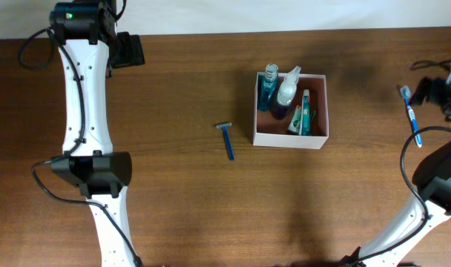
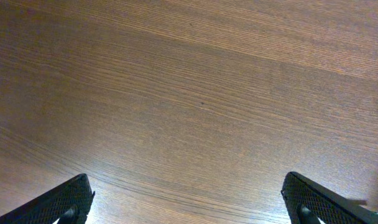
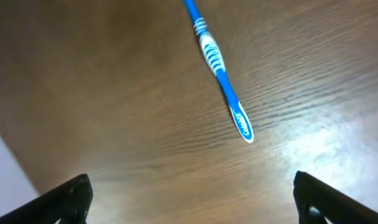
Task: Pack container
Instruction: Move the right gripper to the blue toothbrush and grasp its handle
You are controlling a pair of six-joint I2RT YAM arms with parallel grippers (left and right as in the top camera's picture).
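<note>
Facing straight up, square container [image 1: 288, 139]

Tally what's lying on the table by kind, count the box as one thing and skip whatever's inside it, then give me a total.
Razor: 1
Toothbrush: 1
Container: 1
Total: 3

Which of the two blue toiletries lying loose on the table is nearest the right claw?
The blue toothbrush at the far right, just ahead of the right claw; the blue razor lies far off, left of the container.
</note>
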